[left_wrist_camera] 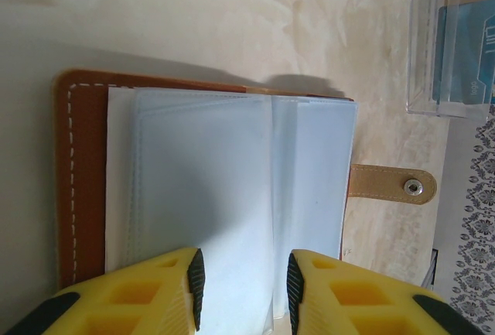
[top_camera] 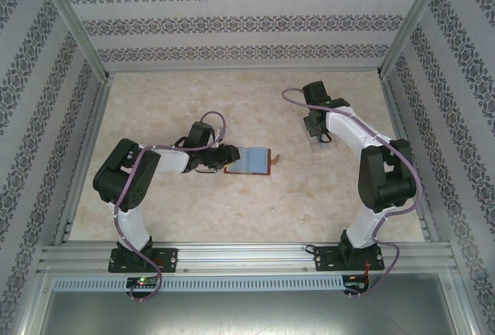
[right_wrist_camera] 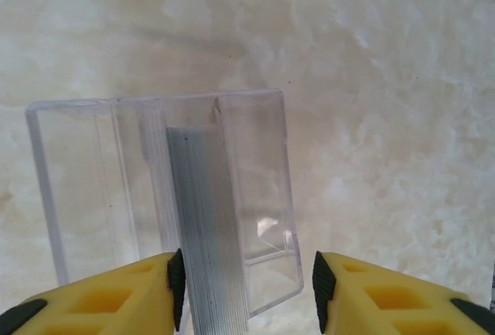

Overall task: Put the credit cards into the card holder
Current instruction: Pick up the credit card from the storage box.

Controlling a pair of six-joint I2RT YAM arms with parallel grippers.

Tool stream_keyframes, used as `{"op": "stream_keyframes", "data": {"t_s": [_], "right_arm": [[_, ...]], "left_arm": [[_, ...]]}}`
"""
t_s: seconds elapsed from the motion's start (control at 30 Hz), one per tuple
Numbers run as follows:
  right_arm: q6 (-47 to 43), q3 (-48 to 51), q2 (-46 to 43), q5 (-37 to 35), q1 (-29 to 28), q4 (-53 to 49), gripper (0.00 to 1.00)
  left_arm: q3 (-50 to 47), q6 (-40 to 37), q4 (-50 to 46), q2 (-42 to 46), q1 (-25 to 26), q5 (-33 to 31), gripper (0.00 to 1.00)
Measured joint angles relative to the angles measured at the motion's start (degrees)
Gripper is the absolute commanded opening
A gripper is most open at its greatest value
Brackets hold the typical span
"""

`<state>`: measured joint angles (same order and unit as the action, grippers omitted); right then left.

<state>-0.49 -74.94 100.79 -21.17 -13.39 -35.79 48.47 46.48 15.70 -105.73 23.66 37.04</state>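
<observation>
The right claw (right_wrist_camera: 247, 281) is holding its open yellow fingers (right_wrist_camera: 108, 304) on either side of the credit cards (right_wrist_camera: 205, 219), which are standing on edge in a clear case (right_wrist_camera: 85, 180). The left claw (left_wrist_camera: 242, 288) is hanging part open over the card holder (left_wrist_camera: 81, 172). From above, the holder is lying a short way left of the case.

I see the card holder (top_camera: 251, 159) lying open on the bench (top_camera: 232, 211); the case (top_camera: 321, 145), cards (right_wrist_camera: 203, 219) standing inside, sits to its right, farther back.
</observation>
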Motion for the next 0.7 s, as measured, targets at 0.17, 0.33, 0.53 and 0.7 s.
{"op": "stream_keyframes", "data": {"t_s": [0.17, 0.33, 0.53, 0.7], "right_arm": [[0.07, 0.0, 0.02, 0.07, 0.0, -0.15, 0.26], [0.0, 0.0, 0.07, 0.44, -0.28, -0.26, 0.1], [0.04, 0.0, 0.09, 0.9, -0.74, -0.48, 0.0], [0.85, 0.39, -0.2, 3.1, -0.7, -0.33, 0.0]], "left_arm": [[0.0, 0.0, 0.0, 0.0, 0.02, -0.04, 0.37], [0.0, 0.0, -0.02, 0.02, 0.04, -0.17, 0.37], [0.0, 0.0, -0.02, 0.02, 0.13, -0.35, 0.37], [0.0, 0.0, -0.02, 0.04, 0.24, -0.48, 0.37]]}}
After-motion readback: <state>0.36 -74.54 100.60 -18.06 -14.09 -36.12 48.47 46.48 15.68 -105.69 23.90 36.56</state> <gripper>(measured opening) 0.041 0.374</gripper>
